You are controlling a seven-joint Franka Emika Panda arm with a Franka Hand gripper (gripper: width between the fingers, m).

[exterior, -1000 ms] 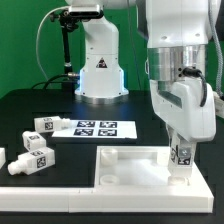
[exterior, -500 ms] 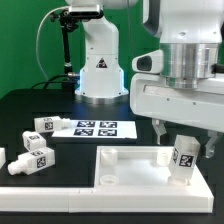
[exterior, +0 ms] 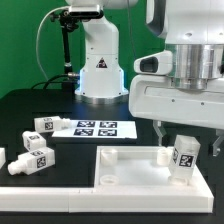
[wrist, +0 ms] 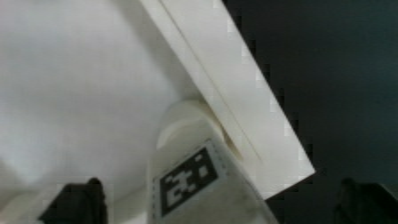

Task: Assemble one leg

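Nearest in the exterior view, flat on the black table [exterior: 75, 148]: a large white panel [exterior: 130, 151] with a raised rim and a small round hole near its front corner at the exterior view's left; on the panel's corner at the exterior view's right, the leg [exterior: 183, 162], standing on end with a slight lean, its black-and-white tag facing the camera; resting on the panel, held by nothing.

Straddling it from above, the gripper [exterior: 188, 150], spread wide; one dark finger [exterior: 161, 138] to each side, both clear of the leg's faces; released, not clenched.

Same reading from the wrist view: the gripper [wrist: 222, 203] with dark fingertips [wrist: 77, 200] well apart; between them, untouched, the leg [wrist: 187, 178] with its tag; seated on the panel [wrist: 89, 90] just inside the raised rim; dark table [wrist: 338, 60] beyond that rim.

Farther back, toward the exterior view's left, more loose parts of the same kind on the table: a second leg [exterior: 34, 158] near the panel but apart from it; a third leg [exterior: 3, 158] just behind the second; a fourth leg [exterior: 47, 125] just beside the marker board [exterior: 92, 127].

Farthest: the white arm base [exterior: 100, 70], marked with a dark triangle.
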